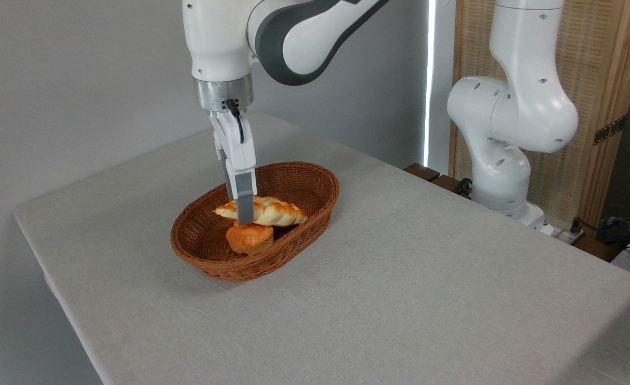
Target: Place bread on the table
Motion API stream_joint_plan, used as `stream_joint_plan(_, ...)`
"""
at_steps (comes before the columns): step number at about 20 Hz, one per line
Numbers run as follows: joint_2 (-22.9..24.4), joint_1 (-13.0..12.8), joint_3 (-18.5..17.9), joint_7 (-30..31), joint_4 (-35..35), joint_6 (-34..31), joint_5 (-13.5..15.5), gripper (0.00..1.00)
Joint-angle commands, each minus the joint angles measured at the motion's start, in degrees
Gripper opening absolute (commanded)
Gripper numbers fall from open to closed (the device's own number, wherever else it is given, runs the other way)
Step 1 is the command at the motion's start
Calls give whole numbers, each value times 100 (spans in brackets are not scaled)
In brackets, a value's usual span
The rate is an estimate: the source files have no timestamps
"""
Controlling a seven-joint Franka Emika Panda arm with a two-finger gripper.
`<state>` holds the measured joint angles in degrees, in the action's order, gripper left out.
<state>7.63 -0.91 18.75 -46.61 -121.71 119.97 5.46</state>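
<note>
Down inside the basket point(315, 206) hangs the gripper point(245, 216), its near finger crossing the bread point(272, 210); whether it pinches the loaf I cannot tell; one braided loaf lies there above one orange bun point(249, 239); judging by this, the lift and the move onto the table point(427, 278) remain.

The glossy white robot arm point(513, 123) is built of rounded, bulbous segments dotted with small dark screw holes. A dark grey curved band wraps one upper joint. Below the last white link sits a ribbed silver metal collar with a short black cable point(236, 120) plugged in. The slim white two-finger gripper point(245, 216) ends in flat grey fingers point(245, 200).
</note>
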Motion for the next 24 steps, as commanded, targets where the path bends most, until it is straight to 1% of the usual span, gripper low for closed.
stream_joint_plan(1, -7, 3, 5, -50, 24, 35, -63, 36)
stream_joint_plan(2, 2, 12, 5, -50, 24, 35, -63, 28)
stream_joint_plan(13, 28, 12, -3, -33, 33, 8, -63, 28)
stream_joint_plan(17, 81, 38, -56, 64, 50, 0, -2, 28)
stream_joint_plan(21, 133, 47, -117, 643, 77, -26, 16, 29)
stream_joint_plan(24, 177, 56, -310, 671, 330, -561, 25, 29)
